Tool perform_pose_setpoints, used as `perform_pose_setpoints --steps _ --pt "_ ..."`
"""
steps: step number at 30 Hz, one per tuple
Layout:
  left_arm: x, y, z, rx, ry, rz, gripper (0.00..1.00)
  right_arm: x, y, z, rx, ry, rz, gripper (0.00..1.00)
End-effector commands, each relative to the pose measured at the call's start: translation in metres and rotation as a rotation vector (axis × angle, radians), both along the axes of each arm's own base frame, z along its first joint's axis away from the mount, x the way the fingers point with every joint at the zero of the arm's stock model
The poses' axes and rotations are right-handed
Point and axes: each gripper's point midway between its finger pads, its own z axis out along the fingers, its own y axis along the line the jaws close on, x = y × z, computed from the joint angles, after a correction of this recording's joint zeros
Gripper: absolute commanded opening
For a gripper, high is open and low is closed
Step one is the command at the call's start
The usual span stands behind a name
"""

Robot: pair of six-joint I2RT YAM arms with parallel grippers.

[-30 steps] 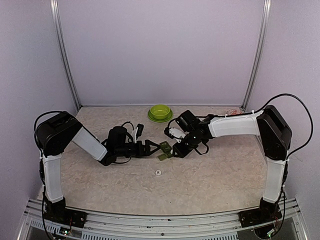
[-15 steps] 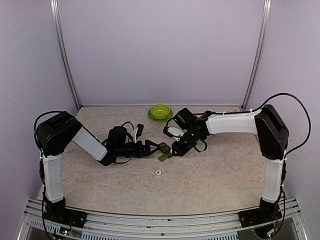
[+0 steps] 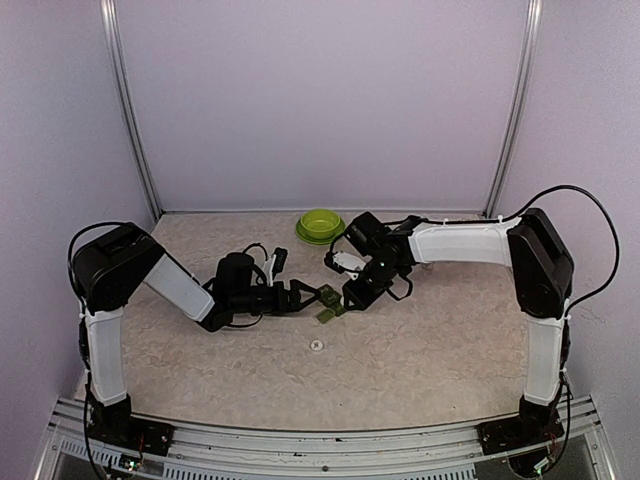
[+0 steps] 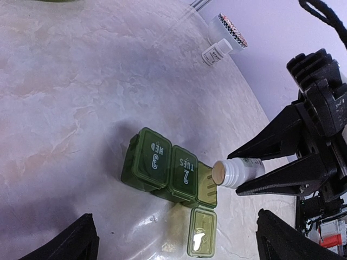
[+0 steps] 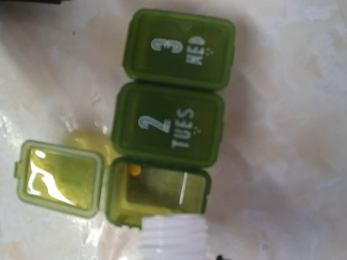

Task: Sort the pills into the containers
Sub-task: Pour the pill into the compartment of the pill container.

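**A:** What is the right gripper [image 4: 241,172] doing?

**B:** Its jaws are clamping down on a small white pill bottle [image 4: 244,169]. They are holding it tipped on its side, with the mouth pointing left over the end compartment [image 5: 162,189] of the dark green pill box [image 4: 162,170].

**A:** Is that compartment standing open?

**B:** Yes, its lid [image 5: 60,177] is lying flipped back flat on the table [image 3: 420,350]. The two compartments marked "2 TUES" and "3 WED" are sitting shut.

**A:** Is anything showing inside?

**B:** One tiny yellowish speck [image 5: 135,169] is resting in a corner of the open compartment. It is probably a pill, though it is too small to be sure.

**A:** And the left gripper [image 3: 308,296]?

**B:** Its jaws are gaping wide and gripping nothing. Its fingers [image 4: 70,246] are hovering just left of the pill box, which is sitting mid-table between the two grippers.

**A:** What is lying farther out?

**B:** A lime green bowl [image 3: 320,225] is sitting by the far wall. Another small white bottle [image 4: 217,52] is standing at the far right.
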Motion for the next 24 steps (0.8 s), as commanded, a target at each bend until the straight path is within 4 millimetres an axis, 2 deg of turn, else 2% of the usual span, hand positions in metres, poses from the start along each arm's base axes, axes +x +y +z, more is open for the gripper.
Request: perform_pose_setpoints --steps 1,24 --pt "-0.0019 -0.0021 0.0004 -0.009 -0.020 -0.014 0.99 0.0021 -0.0036 -0.0053 -0.023 0.024 -0.001 0.11" --pt "-0.0024 -0.0025 0.0006 -0.011 -0.020 -0.016 0.99 0.0043 -0.0012 -0.0022 -0.067 0.057 0.021 0.11"
